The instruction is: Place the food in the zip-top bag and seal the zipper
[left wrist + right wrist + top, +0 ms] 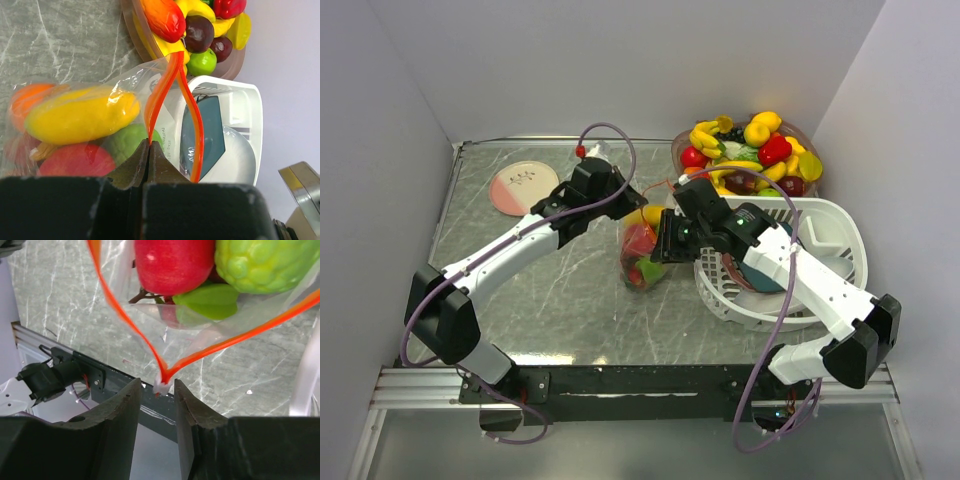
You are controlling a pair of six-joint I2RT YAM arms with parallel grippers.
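Note:
The zip-top bag (642,252) hangs between my two grippers over the table, its mouth open. It holds food: a yellow fruit (82,115), a red apple (172,262), a green bumpy fruit (260,265) and an orange one (30,97). My left gripper (149,144) is shut on one side of the orange-red zipper (167,85), partway along; in the top view it (632,205) is at the bag's far end. My right gripper (156,385) is open, its jaws standing either side of the white slider (161,386) at one end of the zipper.
A clear bowl (682,140) heaped with more toy fruit stands at the back right. A white slatted basket (840,235) holding a teal plate (210,135) sits right of the bag. A pink plate (523,187) lies at the back left.

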